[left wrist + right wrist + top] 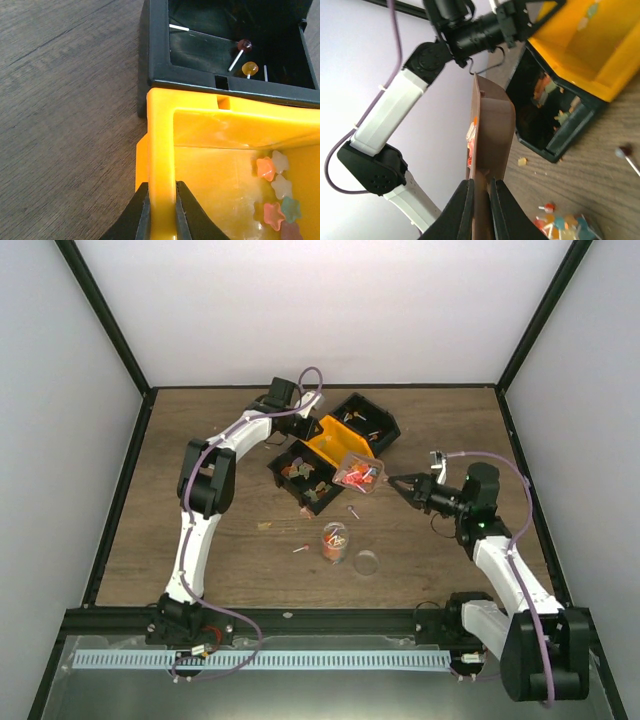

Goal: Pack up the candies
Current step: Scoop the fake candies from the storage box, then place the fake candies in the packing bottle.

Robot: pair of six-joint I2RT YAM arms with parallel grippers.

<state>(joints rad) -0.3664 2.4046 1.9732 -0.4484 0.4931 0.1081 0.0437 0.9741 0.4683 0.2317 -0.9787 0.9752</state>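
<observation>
Centre of wood-grain tabletop [450, 420]: left claw [161, 187] pinching glossy orange plastic bin [210, 130] wall; right claw [481, 182] pinching handle of clear plastic scoop of wrapped candies [358, 476]; more in small clear cup [335, 542].

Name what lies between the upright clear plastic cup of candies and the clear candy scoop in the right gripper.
One stray white-stick lollipop, lying on the wooden table between clear plastic cup and clear scoop; the top view shows it.
</observation>
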